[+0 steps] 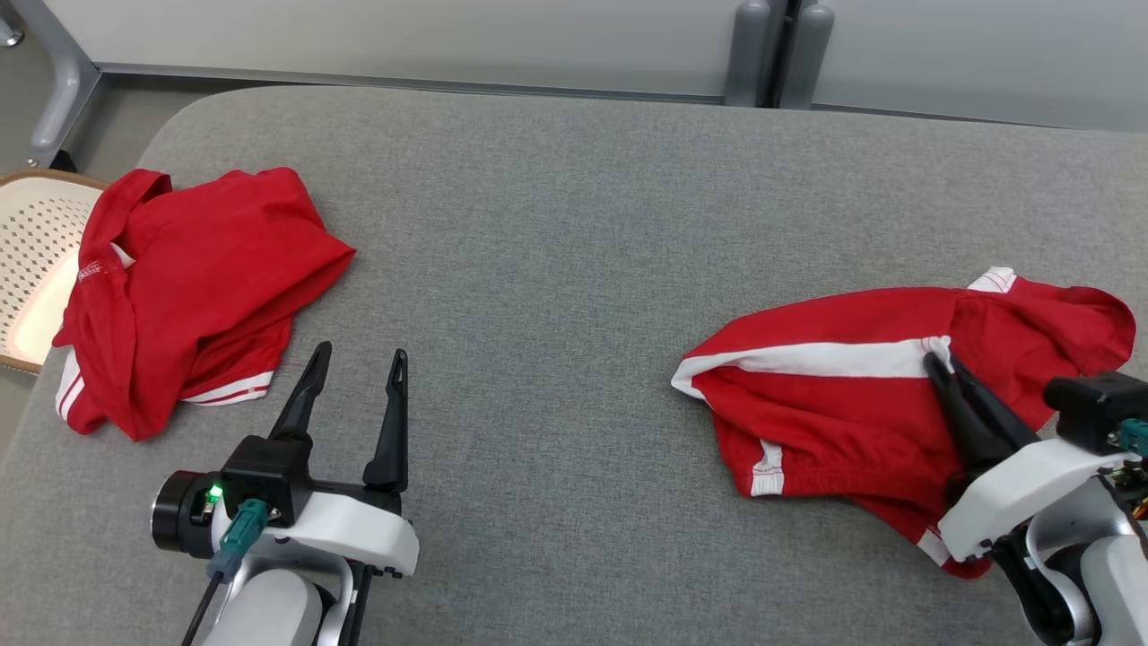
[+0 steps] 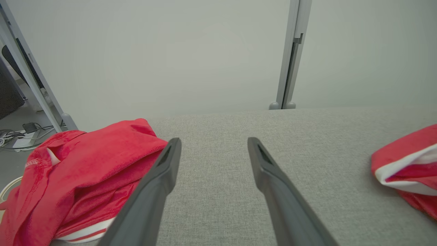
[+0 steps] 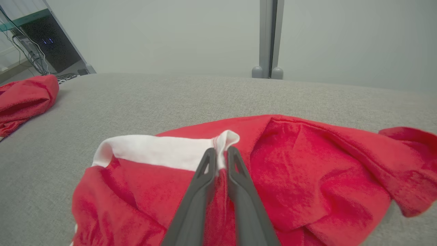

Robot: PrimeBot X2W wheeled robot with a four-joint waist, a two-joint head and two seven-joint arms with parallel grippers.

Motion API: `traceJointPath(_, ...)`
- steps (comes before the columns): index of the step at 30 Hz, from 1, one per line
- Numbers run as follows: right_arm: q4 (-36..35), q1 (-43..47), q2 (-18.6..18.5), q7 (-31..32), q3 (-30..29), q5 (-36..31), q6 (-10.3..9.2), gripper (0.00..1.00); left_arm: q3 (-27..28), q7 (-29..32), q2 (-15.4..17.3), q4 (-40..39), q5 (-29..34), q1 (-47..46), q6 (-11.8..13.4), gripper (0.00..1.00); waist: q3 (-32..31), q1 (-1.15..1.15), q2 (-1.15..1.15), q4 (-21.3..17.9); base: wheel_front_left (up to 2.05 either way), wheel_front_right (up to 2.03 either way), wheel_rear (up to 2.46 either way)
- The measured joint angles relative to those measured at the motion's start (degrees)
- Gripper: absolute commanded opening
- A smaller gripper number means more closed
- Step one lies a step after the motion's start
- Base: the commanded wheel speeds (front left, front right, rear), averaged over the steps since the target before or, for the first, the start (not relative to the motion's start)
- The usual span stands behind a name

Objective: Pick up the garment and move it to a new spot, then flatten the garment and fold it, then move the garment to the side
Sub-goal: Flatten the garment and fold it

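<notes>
A crumpled red garment with white bands lies at the right of the grey table; it also appears as the garment in the right wrist view and the garment at the right edge of the left wrist view. My right gripper is shut on a fold of its white band, the cloth pinched between the fingertips of the right gripper. My left gripper stands open over bare table, with nothing between the fingers of the left gripper.
A second red garment lies bunched at the table's left edge, just left of my left gripper, seen too as a heap. A pale perforated basket stands beyond that edge. The grey table stretches wide between the garments.
</notes>
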Motion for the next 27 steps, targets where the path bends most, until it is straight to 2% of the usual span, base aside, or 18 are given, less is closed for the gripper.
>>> traceJointPath(5,-2.4,-0.4,-0.6,-2.8,-2.9,0.0,0.00,0.00,1.0,-0.1,0.0,0.0,0.7,-0.5,0.0,1.00,0.4,0.00,0.00,-1.4,0.00,0.00,0.00)
traceJointPath(10,-2.8,-0.3,-1.4,-4.7,-8.9,0.0,0.00,0.00,1.7,-0.2,0.3,-0.5,1.4,-0.7,-0.2,1.00,0.5,0.00,0.00,-3.8,0.00,0.00,0.00)
traceJointPath(16,0.8,0.6,-1.7,-7.3,-14.4,0.0,0.00,0.00,2.1,-0.2,0.2,-0.7,1.9,-1.2,-0.6,1.00,1.2,0.00,0.00,-6.0,0.00,0.00,0.00)
traceJointPath(20,5.8,2.9,-1.1,-9.6,-13.9,0.6,0.00,0.00,2.3,-0.2,0.0,-0.6,2.1,-1.3,-0.7,1.00,1.5,0.00,0.00,-6.7,0.00,0.00,0.00)
traceJointPath(21,7.3,3.2,-0.8,-10.1,-13.3,0.7,0.00,0.18,2.3,-0.2,0.0,-0.6,2.2,-1.3,-0.7,1.00,1.5,0.00,0.00,-6.8,0.00,0.00,0.00)
traceJointPath(22,8.7,3.4,-0.4,-10.6,-12.6,1.0,0.00,0.47,2.4,-0.2,0.0,-0.5,2.2,-1.3,-0.9,1.00,1.6,0.00,0.00,-6.9,0.00,0.00,0.00)
traceJointPath(23,10.0,3.5,0.1,-11.2,-11.8,1.4,0.00,0.68,2.5,-0.2,-0.1,-0.4,2.2,-1.3,-0.9,1.00,1.5,0.00,0.00,-7.1,0.00,0.00,0.00)
traceJointPath(24,11.0,3.5,0.6,-11.9,-11.4,1.8,0.00,1.00,2.6,-0.2,-0.1,-0.4,2.4,-1.3,-0.9,1.00,1.5,0.00,0.00,-7.2,0.00,0.00,0.00)
traceJointPath(27,12.6,3.3,1.6,-14.5,-11.0,2.2,0.00,1.00,2.9,-0.2,-0.1,-0.4,2.5,-1.1,-0.9,1.00,1.1,0.00,0.00,-7.7,0.00,0.00,0.00)
